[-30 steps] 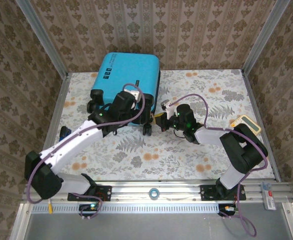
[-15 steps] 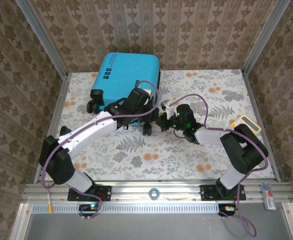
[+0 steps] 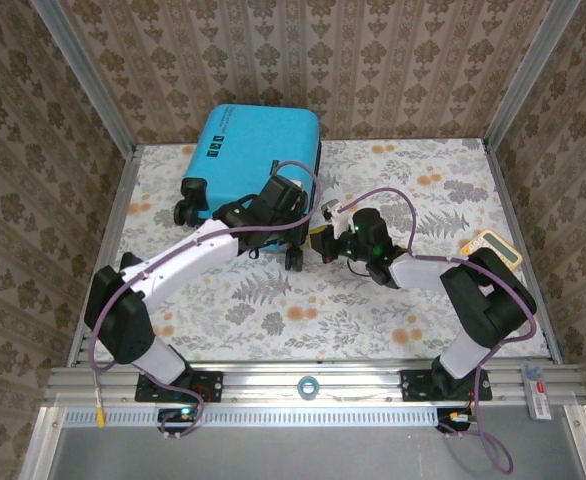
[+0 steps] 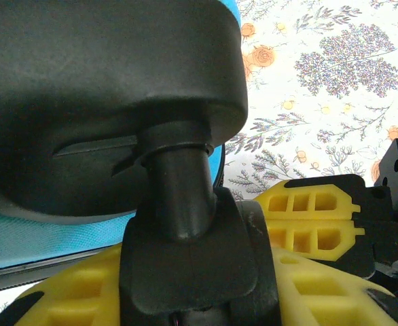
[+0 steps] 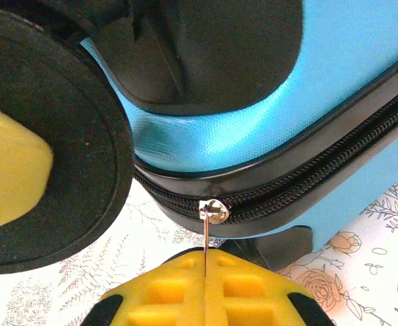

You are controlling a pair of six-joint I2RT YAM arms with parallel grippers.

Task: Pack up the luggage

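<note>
We see the suitcase (image 3: 258,160) lying flat and closed on the far left part of the table (image 3: 373,310). Its far end reaches the back wall and its wheels point toward the near side. The blue shell faces up, and the black zipper (image 5: 321,180) runs along its right side.

Both arms meet at the near right corner of the suitcase. The left arm stretches from the near left across the table. Its left gripper (image 4: 192,268) sits around the corner wheel (image 5: 56,136), just under the black wheel housing (image 4: 104,102). In the left wrist view the yellow fingers (image 4: 70,292) lie on either side of the wheel and its stem. In the right wrist view a yellow pad presses flat on the wheel's face. The view is very close and partly blocked, but the left gripper seems to be closed on the wheel.

The right arm bends in from the near right, and the right gripper (image 5: 206,268) is just to the right of that same corner, close to the left one. Its two yellow fingers are pressed together, and the thin metal zipper pull (image 5: 212,212) is pinched in the seam between them. The pull hangs from the zipper just beside the wheel. The strip of zipper in view is closed.

A small pale-yellow object (image 3: 493,248) lies on the right edge of the table, well apart from the suitcase.
</note>
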